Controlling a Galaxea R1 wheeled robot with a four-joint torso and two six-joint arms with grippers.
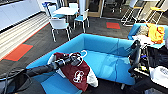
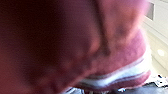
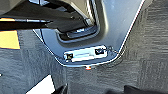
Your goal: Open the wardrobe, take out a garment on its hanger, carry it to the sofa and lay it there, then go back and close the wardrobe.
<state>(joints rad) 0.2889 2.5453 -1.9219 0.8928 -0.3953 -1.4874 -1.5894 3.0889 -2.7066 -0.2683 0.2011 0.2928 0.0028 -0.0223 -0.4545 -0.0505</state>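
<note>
Left arm: enters from near left, left tool (image 1: 73, 60) at the jacket's collar; gripping. Jacket (image 1: 75, 72): maroon, white sleeves, hanging from the left tool in front of the sofa; seen close by the left wrist camera (image 2: 75, 45). Hanger (image 1: 82, 53): white hook above the collar. Sofa (image 1: 105, 57): blue, centre. White chairs (image 1: 60, 26): far left. Right tool: open, empty.
</note>
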